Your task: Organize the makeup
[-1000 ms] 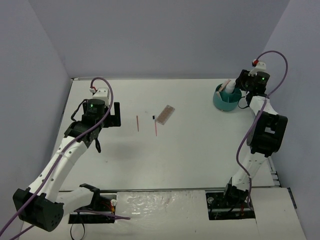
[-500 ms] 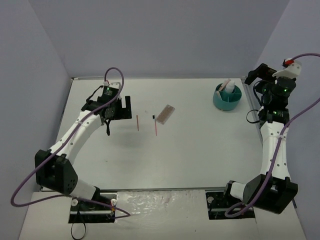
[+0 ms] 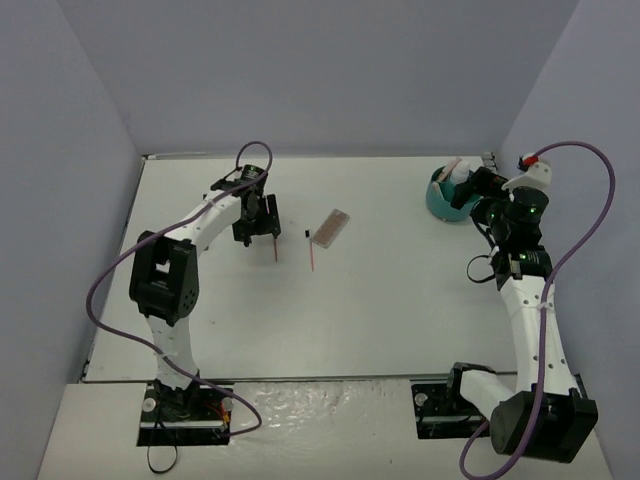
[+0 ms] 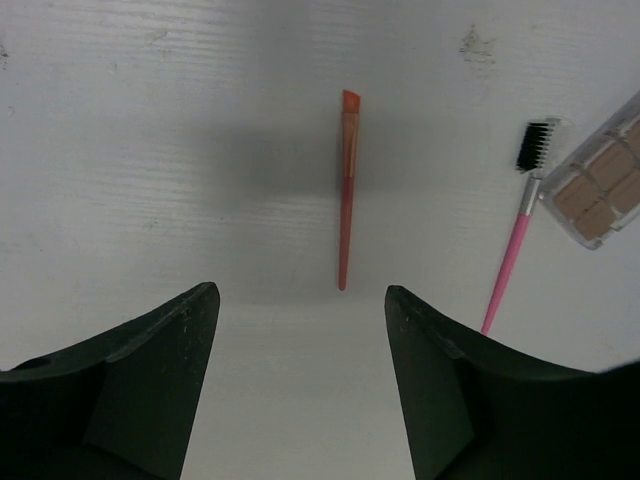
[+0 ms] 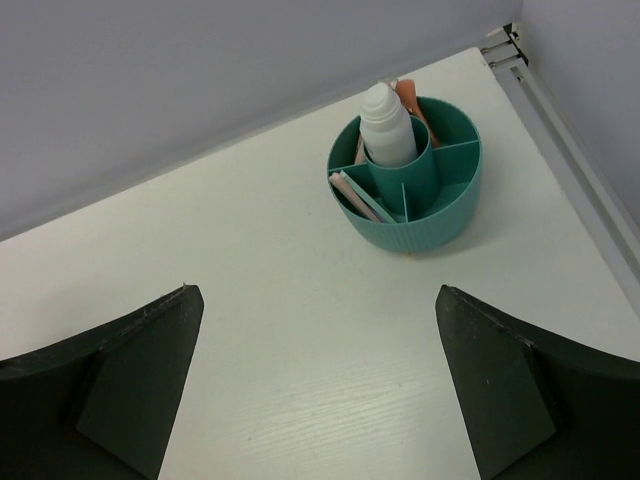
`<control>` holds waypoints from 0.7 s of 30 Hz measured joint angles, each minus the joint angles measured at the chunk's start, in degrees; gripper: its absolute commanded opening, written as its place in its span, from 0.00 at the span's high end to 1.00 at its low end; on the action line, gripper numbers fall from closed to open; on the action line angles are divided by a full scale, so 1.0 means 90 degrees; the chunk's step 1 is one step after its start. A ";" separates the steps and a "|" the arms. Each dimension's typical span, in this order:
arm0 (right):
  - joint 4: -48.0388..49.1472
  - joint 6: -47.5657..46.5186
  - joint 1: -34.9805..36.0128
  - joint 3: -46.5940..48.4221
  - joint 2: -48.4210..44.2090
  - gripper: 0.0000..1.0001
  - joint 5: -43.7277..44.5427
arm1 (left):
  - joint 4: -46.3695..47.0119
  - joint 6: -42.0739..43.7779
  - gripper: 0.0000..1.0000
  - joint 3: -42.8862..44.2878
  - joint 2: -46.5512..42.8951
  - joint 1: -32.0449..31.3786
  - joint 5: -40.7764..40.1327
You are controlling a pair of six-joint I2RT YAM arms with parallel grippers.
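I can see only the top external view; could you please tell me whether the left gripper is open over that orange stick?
Observer: Yes. The left wrist view shows the left gripper open, with the orange brush lying untouched ahead of it.
Operator: Thank you. What is the black speck by the palette?
Observer: The bristle head of a pink brow brush.
Operator: And the tub?
Observer: The right wrist view shows a white bottle upright in its centre compartment.

White arms (image 3: 530, 320), black joints (image 3: 165, 280), purple cables (image 3: 575, 145), dark jaws.
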 measured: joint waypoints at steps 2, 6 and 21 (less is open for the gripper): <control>-0.0026 -0.0007 0.0119 -0.0049 -0.0065 0.00 0.0037 | -0.0072 -0.0052 0.42 0.0123 0.0316 -0.0047 -0.0059; -0.0017 -0.0041 0.0333 -0.0088 -0.0240 0.00 0.0120 | -0.0232 -0.0140 0.50 0.0615 0.0918 -0.0253 -0.0322; -0.0022 -0.0330 0.0668 -0.0218 -0.0455 0.00 0.0588 | -0.0586 -0.0347 0.67 0.1385 0.1800 -0.0575 -0.0845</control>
